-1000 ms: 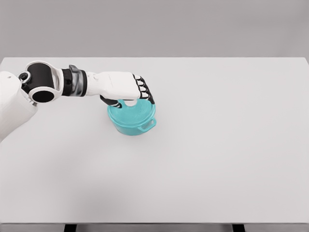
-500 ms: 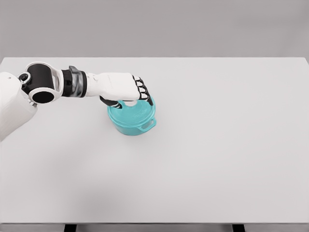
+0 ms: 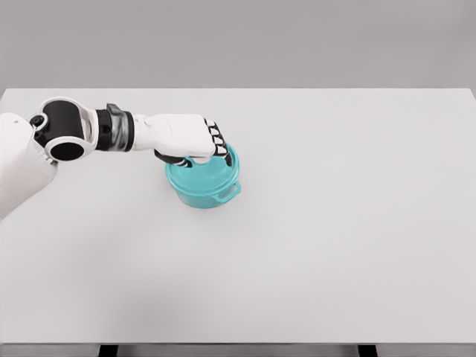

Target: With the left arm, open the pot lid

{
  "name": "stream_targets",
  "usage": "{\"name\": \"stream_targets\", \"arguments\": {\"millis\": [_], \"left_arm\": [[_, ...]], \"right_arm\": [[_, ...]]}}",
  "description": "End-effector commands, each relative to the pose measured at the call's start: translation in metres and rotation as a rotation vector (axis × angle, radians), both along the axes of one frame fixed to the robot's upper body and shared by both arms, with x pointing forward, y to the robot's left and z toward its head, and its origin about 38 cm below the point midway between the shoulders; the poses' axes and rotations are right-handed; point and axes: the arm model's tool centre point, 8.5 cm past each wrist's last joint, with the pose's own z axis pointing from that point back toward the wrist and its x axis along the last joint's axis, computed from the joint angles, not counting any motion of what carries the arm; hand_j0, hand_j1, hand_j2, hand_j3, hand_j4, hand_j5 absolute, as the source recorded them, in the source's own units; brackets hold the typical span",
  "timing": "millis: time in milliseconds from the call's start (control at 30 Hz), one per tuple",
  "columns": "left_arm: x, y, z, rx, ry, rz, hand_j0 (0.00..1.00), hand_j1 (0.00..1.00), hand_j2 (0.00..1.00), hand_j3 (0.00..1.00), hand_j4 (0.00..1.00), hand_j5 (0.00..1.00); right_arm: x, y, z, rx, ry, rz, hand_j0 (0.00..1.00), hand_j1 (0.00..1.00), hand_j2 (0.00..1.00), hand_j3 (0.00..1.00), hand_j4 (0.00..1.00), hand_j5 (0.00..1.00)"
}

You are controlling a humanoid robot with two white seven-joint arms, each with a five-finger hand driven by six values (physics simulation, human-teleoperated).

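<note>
The left arm (image 3: 89, 134) has glossy white shells, with a round black joint at the elbow and a grey and black banded cuff at the wrist. The left hand (image 3: 186, 137) has a white back; its fingers (image 3: 217, 140) are segmented black and white.

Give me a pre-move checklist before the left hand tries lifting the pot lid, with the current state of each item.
1. Left hand positioned over the lid: ok; it covers the lid's rear part.
2. Fingers curled down at the lid's far edge: ok.
3. Firm grasp on the lid: cannot tell; the hand hides the contact.
4. Lid seated on the pot: ok; no gap shows yet.
5. Pot upright on the table, side handle facing front right: ok.
6. Right arm clear of the path: ok; it is not in view.
</note>
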Motion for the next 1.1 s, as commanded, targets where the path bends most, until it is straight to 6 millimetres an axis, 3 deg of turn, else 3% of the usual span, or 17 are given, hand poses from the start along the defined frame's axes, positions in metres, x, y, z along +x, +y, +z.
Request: {"name": "stream_targets", "arguments": {"millis": [0, 1067], "left_arm": [[0.0000, 0.0004, -0.0001, -0.005, 0.004, 0.003, 0.73, 0.73, 0.73, 0.73, 0.73, 0.73], [0.0011, 0.0039, 0.0006, -0.007, 0.004, 0.012, 0.57, 0.57, 0.57, 0.57, 0.57, 0.57]], "right_arm": [[0.0000, 0.0000, 0.0000, 0.000, 0.000, -0.001, 1.00, 1.00, 1.00, 1.00, 1.00, 1.00], [0.0000, 0.0000, 0.0000, 0.000, 0.000, -0.001, 1.00, 1.00, 1.00, 1.00, 1.00, 1.00]]}}
